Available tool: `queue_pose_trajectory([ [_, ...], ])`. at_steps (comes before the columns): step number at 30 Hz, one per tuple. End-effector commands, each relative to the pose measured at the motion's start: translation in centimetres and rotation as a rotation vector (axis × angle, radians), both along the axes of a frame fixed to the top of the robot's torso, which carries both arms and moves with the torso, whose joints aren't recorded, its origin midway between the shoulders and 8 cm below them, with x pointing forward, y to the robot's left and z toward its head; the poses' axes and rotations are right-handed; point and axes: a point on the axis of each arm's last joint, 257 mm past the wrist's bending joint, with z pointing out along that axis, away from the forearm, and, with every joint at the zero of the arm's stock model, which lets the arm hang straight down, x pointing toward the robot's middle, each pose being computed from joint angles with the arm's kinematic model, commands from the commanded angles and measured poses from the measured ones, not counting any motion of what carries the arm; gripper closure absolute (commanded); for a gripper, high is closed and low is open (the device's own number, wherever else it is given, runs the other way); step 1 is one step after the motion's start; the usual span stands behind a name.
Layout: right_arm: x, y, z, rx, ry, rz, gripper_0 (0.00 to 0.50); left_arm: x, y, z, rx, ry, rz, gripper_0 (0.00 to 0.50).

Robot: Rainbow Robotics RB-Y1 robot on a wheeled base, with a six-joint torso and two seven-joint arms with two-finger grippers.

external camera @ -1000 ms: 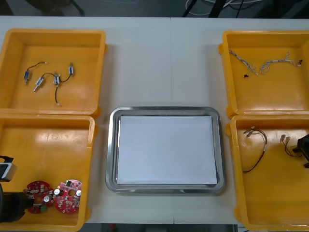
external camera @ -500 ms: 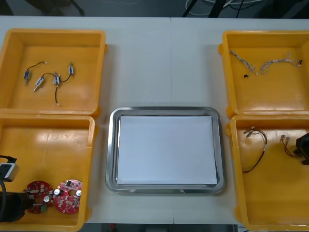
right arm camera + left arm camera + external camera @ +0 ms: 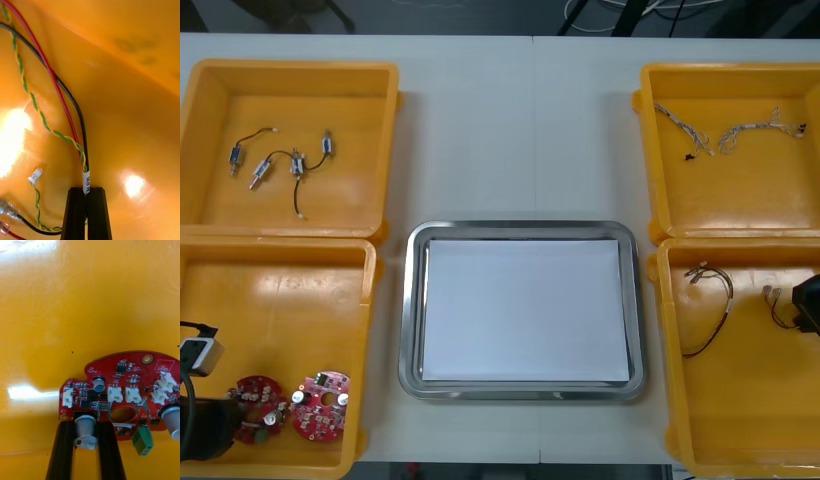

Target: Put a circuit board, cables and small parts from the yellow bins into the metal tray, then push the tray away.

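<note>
Two-arm pickup above the light surface. The left claw sits low in the near-left yellow bin. Its fingers are clamped at the edge of a round red circuit board, with an upright silver component of that board caught between them. The right claw is down in the near-right yellow bin. Its fingers are pressed together on the white label of a red and yellow cable, whose black, red and twisted strands run off across the bin floor. The metal tray, white inside, lies between the bins and holds nothing yet.

Likely failures:
- (a) The left hold seems to bear mainly on the silver component rather than on the board itself. On lifting, the board may swing, slip free or strain that part.
- (b) A second circuit board lies just beside the held one; whether they touch cannot be told. It may be dragged or tipped.
- (c) The cable is pinched at one thin point, so its loose length may slide through the fingers. It may also snag on the bin wall or on the neighbouring cable.
- (d) Trailing ends may drape over the tray rim instead of landing inside.
</note>
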Motion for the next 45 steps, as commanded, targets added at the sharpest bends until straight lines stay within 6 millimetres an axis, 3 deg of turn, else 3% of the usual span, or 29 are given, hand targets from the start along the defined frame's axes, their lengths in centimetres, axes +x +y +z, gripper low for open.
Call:
queue_pose_trajectory([
  [1, 0.1, -0.1, 2.9, -0.019, -0.005, 0.006, 0.500, 0.6, 0.5, 0.6, 0.031, -0.003, -0.042, 0.500],
  [6, -0.2, -1.1, 6.3, -0.039, 0.013, 0.020, 0.500, 1.0, 0.5, 0.8, 0.031, -0.011, -0.041, 0.500],
  [16, -1.8, -0.4, 11.6, -0.038, 0.035, 0.151, 0.500, 2.0, 0.7, 1.7, 0.034, -0.017, -0.032, 0.500],
  [28, -4.3, 5.9, 17.4, -0.081, 0.051, 0.525, 0.500, 4.6, 1.3, 4.2, 0.062, -0.019, -0.009, 0.500],
  [37, -6.0, 9.9, 19.1, -0.228, 0.046, 0.849, 0.500, 7.0, 1.3, 5.9, 0.073, -0.037, 0.007, 0.500],
  [45, -6.8, 13.6, 20.1, -0.381, -0.014, 1.139, 0.500, 8.7, 1.1, 5.7, 0.047, -0.051, 0.028, 0.500],
])
